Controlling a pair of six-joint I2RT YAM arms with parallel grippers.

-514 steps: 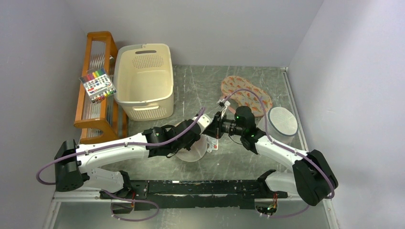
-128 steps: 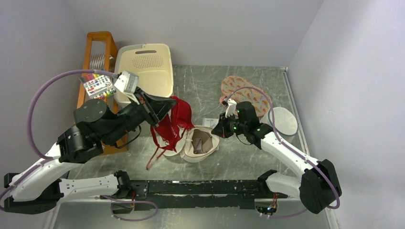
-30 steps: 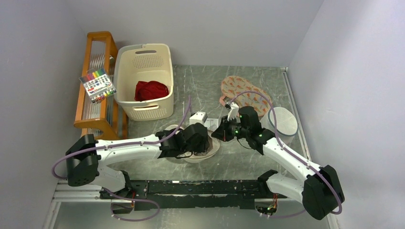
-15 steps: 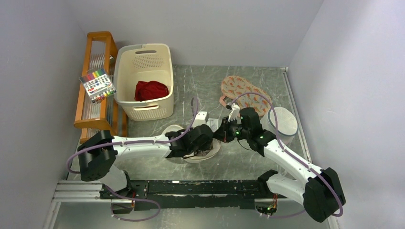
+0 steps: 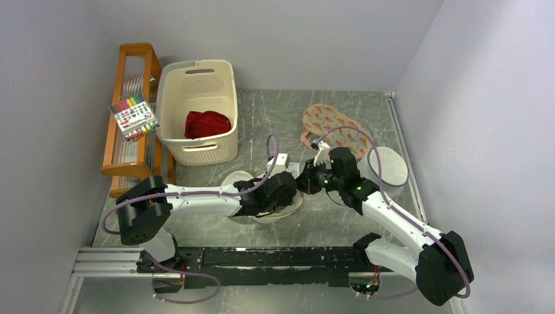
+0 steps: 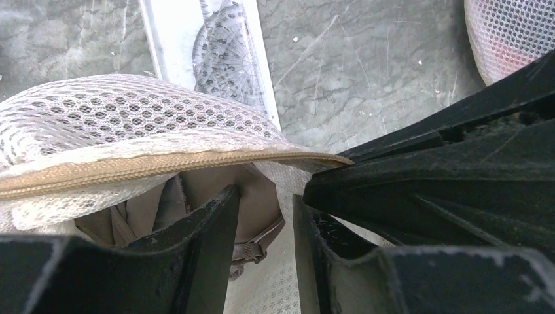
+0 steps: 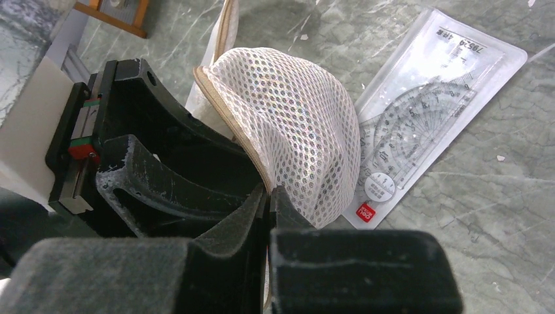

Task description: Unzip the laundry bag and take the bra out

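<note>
Laundry bag (image 7: pixel 301 118) rim pinched in R gripper (image 7: pixel 268 193).

Left hand (image 6: pixel 264 197) at open laundry bag (image 6: pixel 131 124)

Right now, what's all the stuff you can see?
laundry bag: one, cream mesh, middle
beige garment: one, inside that bag
red garment: one, in basket
basket: one, cream, back left
rack: one, orange wood, far left
marker pack: one, rainbow, on rack
patterned cloth item: one, pink-orange, back right
round mesh bag: one, white, right
ruler set: one, clear, beside laundry bag
left gripper: one, black, open, at bag's mouth
right gripper: one, black, shut on bag's rim
</note>
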